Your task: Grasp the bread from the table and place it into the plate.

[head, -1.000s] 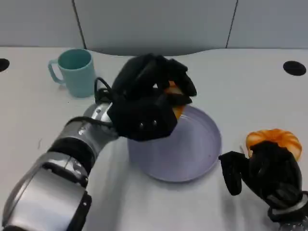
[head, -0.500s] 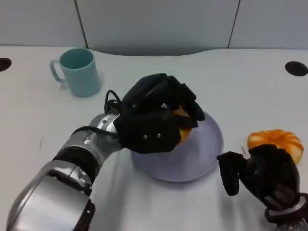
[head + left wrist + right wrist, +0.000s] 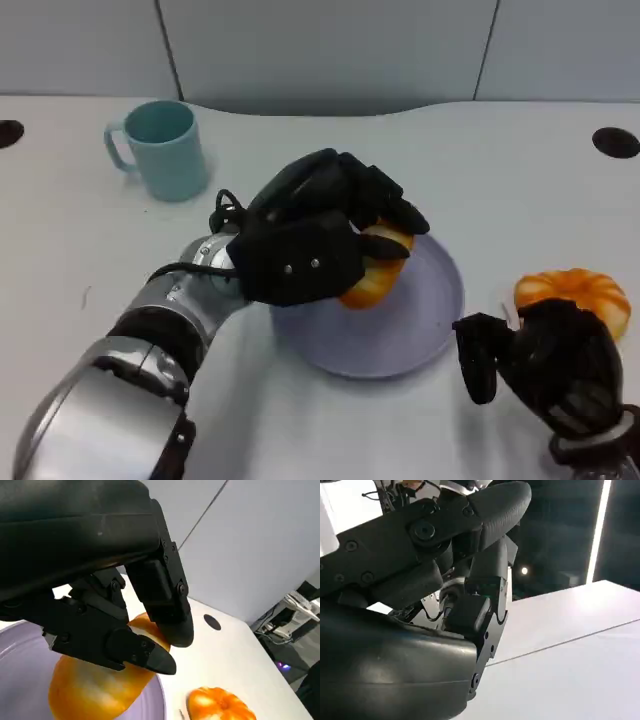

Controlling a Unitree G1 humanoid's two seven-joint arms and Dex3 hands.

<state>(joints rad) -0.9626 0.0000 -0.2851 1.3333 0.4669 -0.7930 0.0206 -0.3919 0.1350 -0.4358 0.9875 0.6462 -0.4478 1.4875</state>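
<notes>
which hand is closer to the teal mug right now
Left. The left hand holds a bread over the plate, in the middle of the table, nearer the mug at the far left. The right hand sits at the near right edge.

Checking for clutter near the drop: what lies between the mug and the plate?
In the head view, the left hand holding a bread sits between the mug and the plate; otherwise bare table.

Orange bread [image 3: 372,272] held over lavender plate [image 3: 425,325]
</notes>
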